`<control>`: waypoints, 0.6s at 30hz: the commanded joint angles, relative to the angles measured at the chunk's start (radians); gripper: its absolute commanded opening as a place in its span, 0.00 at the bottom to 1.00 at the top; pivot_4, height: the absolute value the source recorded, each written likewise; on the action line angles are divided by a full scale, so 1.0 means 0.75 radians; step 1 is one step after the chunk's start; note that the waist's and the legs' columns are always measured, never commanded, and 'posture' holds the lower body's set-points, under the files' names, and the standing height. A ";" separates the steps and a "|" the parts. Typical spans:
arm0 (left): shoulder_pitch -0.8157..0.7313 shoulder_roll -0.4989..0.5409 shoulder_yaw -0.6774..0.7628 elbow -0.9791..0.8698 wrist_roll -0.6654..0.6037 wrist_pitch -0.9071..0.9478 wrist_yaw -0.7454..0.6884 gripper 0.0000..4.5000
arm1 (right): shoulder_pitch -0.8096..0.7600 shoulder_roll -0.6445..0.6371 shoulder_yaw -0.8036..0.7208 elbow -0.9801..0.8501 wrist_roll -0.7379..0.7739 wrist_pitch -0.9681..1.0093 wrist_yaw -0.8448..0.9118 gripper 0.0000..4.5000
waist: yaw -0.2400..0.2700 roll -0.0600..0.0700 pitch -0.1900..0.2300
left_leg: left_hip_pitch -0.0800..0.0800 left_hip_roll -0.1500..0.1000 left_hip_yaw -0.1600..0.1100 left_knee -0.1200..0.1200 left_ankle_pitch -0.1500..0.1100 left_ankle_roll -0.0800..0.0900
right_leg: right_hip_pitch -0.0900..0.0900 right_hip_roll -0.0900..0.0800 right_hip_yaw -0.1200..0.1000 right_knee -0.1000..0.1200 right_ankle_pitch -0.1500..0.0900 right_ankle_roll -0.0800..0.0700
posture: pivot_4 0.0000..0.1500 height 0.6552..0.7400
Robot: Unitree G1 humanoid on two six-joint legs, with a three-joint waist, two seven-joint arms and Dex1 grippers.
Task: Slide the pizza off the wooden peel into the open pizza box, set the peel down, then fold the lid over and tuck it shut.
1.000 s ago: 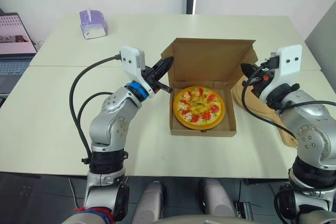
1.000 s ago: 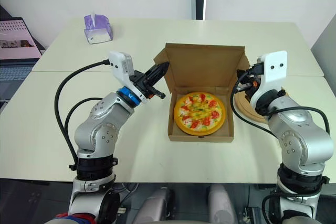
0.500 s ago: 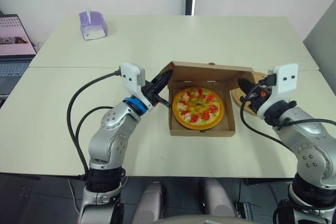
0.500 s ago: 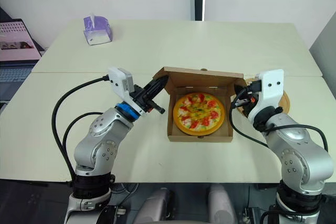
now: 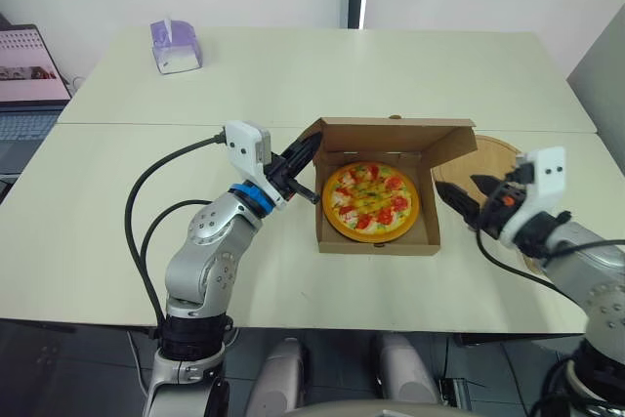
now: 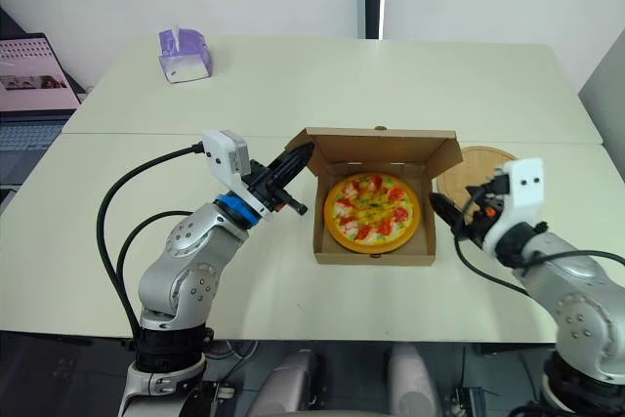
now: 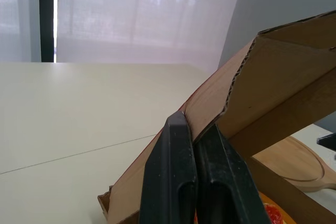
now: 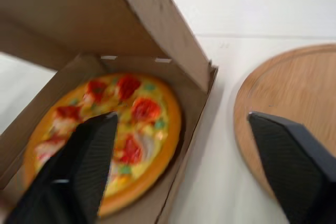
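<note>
Pizza box lid (image 5: 391, 134) half folded; my left gripper (image 7: 193, 127) pinches its flap (image 7: 236, 87); right gripper (image 5: 469, 194) spread apart beside the box.

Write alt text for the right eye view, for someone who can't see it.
A pizza sits in a cardboard box whose lid stands half folded, its left corner pinched by the robot's left end effector. The right end effector hovers open beside the box, near a peel lying on the table.

- Left arm bent at the elbow; left end effector (image 7: 192, 123) pinches its fingers together on the pizza box (image 5: 395, 135) flap.
- Right end effector (image 5: 465, 198) points inward, fingers spread wide.
</note>
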 commanded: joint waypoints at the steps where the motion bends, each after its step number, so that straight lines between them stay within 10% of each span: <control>1: 0.008 0.005 -0.014 -0.020 0.002 -0.023 -0.007 0.00 | -0.029 -0.139 -0.145 0.088 0.105 -0.034 0.122 1.00 | 0.001 0.000 0.000 | 0.003 0.000 0.001 -0.001 0.000 0.000 | 0.002 0.000 0.000 -0.001 0.000 0.000 | 1.00 1.00; 5: 0.011 0.004 -0.022 -0.014 0.004 -0.027 -0.010 0.00 | -0.277 -0.272 -0.206 0.374 0.083 -0.133 0.110 0.85 | -0.002 0.001 0.000 | 0.009 0.003 0.003 -0.001 -0.003 0.005 | 0.012 0.004 0.002 -0.013 0.000 0.001 | 1.00 1.00; 15: 0.027 0.021 -0.045 -0.005 0.000 -0.024 -0.033 0.00 | -0.732 -0.465 0.359 0.784 -0.121 -0.368 0.496 0.06 | 0.002 0.001 0.000 | 0.007 0.004 0.002 -0.001 -0.003 0.006 | 0.011 0.004 0.001 -0.014 0.001 0.001 | 1.00 1.00; 18: 0.030 0.031 -0.056 -0.005 -0.003 -0.011 -0.047 0.00 | -0.819 -0.501 0.492 0.852 -0.168 -0.405 0.639 0.00 | 0.003 0.001 0.000 | 0.007 0.003 0.002 -0.002 -0.003 0.006 | 0.011 0.003 0.001 -0.015 0.001 0.001 | 1.00 1.00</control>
